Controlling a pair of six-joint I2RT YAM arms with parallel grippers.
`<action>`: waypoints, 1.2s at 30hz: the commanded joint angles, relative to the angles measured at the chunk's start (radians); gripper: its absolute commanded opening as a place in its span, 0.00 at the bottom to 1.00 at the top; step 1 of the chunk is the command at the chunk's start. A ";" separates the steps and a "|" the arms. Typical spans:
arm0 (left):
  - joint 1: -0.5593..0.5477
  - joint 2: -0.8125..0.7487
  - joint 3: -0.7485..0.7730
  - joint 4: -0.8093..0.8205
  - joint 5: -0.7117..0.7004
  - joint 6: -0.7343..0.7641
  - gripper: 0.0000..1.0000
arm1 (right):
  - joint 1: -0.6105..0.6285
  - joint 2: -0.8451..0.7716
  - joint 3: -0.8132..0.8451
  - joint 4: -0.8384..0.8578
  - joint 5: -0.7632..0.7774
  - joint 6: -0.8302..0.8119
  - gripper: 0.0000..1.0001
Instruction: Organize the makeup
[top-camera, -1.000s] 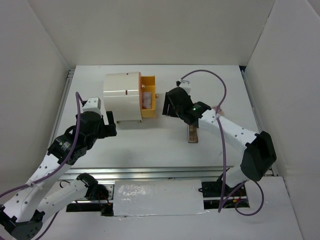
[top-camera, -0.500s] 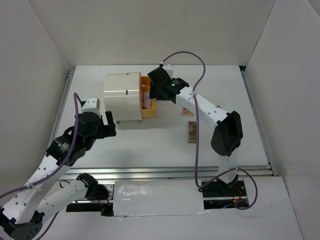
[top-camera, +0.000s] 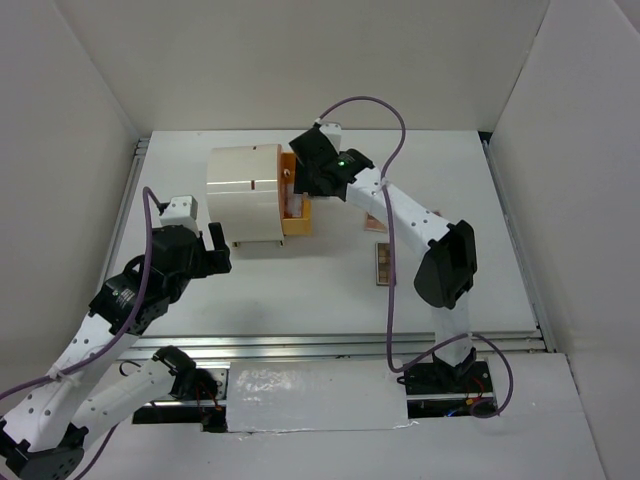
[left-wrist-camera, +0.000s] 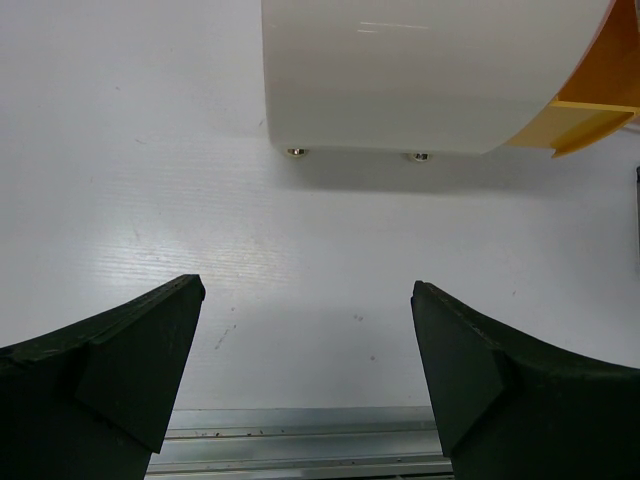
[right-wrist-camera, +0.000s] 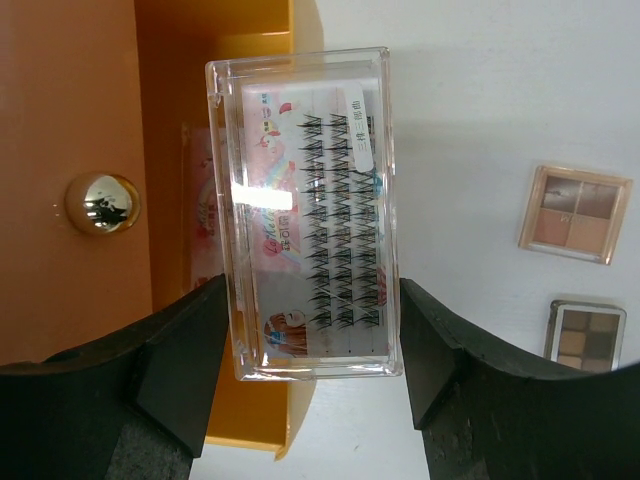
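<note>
a clear lash case, with rows of dark false lashes on a printed pastel card, sits between the two black fingers of the right gripper. the jaws stand fairly wide and press the long sides of the case, so it is gripped. it hangs half over the open orange drawer and half over the white table; whether it touches the drawer rim cannot be told. beneath it, inside the drawer, a pink packet lies flat. the drawer front carries a round gold knob. off to the side on the table lie a square compact in pink-beige tones and, just beside it, a brown palette, apart from each other. from above, the right gripper reaches over the drawer, which stands pulled out of the cream box, and the palette lies near the arm. the left gripper hovers near the box's near side with its jaws spread wide and nothing between them.
</note>
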 joint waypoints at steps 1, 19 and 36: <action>-0.001 -0.011 -0.005 0.036 0.005 0.017 1.00 | 0.028 0.028 0.073 -0.032 0.017 -0.012 0.55; -0.001 -0.019 -0.007 0.038 0.012 0.020 0.99 | 0.058 0.080 0.162 -0.058 0.017 -0.011 0.67; 0.001 -0.022 -0.007 0.038 0.009 0.020 0.99 | 0.074 0.025 0.105 0.014 -0.039 -0.008 0.86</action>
